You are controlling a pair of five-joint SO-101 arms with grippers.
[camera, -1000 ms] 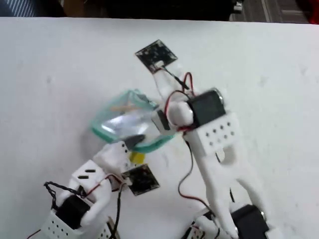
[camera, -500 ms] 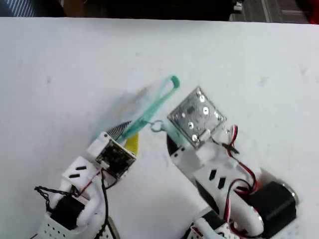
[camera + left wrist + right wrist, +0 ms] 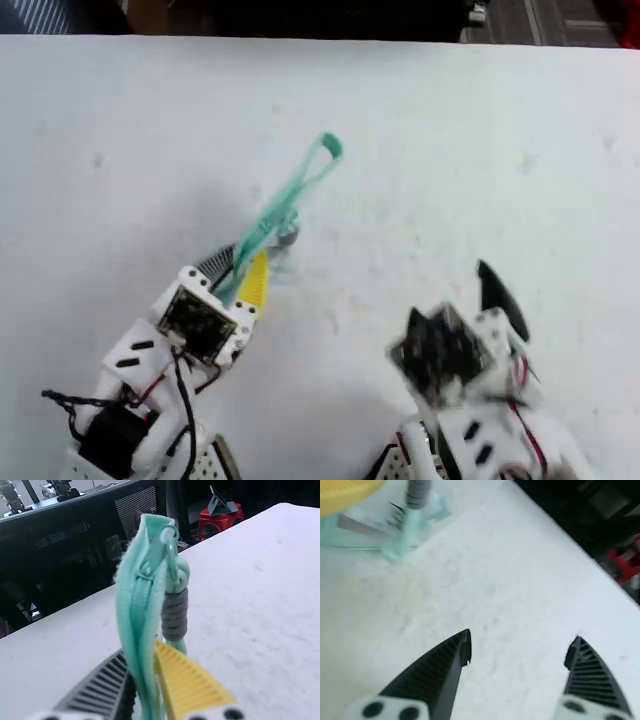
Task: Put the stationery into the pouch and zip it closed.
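High view: my left pincer [image 3: 240, 275] is clamped on the pouch [image 3: 290, 200]. From above the pouch reads as a thin teal line, edge-on, running from my fingers toward the far side of the white table [image 3: 480, 140]. My left arm sits at the near left and my right arm at the near right, the right one well apart from the pouch.

Left wrist view: the pouch's teal top edge stands upright, pinched between my ribbed grey finger [image 3: 107, 682] and my yellow finger [image 3: 187, 682]. The zip [image 3: 136, 605] runs up from my grip, and up to the slider its two sides lie together. The slider [image 3: 161, 539] sits partway along the zip, with the mouth still open beyond it. A teal cord hangs from it with a grey band [image 3: 175, 612] wrapped around it, and the band lies just beside the zip.

Right wrist view: my right pincer [image 3: 517, 655] is spread wide and grips nothing. Its two black fingers hang over bare table. The pouch lies farther off, clear-sided with teal trim. I cannot tell what is inside it, nor whether its lower edge touches the table.
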